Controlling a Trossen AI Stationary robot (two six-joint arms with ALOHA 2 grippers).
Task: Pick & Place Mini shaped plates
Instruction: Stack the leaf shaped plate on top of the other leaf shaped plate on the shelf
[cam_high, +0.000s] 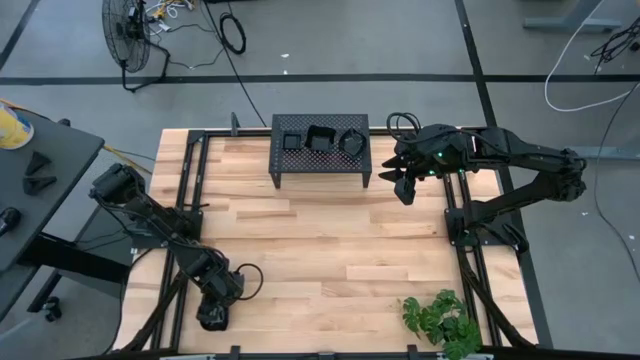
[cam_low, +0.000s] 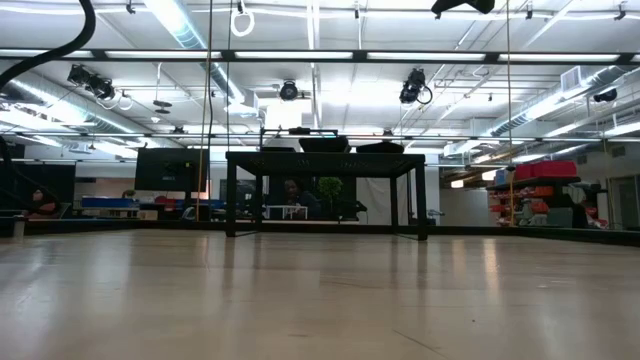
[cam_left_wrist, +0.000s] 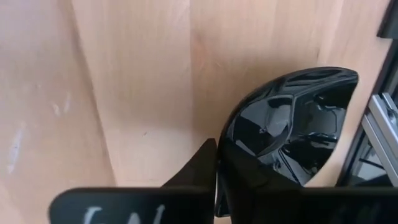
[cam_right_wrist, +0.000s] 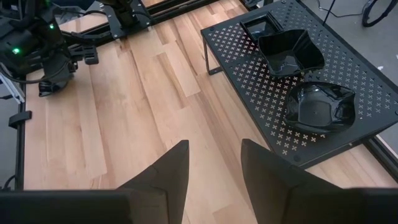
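Where its rim hides, left pincer (cam_left_wrist: 216, 180) grips glossy plate (cam_left_wrist: 292, 121), right pincer (cam_right_wrist: 214, 165) open.

high: overhead | low: tabletop level | both share stand (cam_high: 320, 148)

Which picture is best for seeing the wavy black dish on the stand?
The right wrist view: the wavy-edged plate sits close and whole on the perforated stand. The high view shows it small from above. The low view shows only dark edges atop the stand. The left wrist view misses it.
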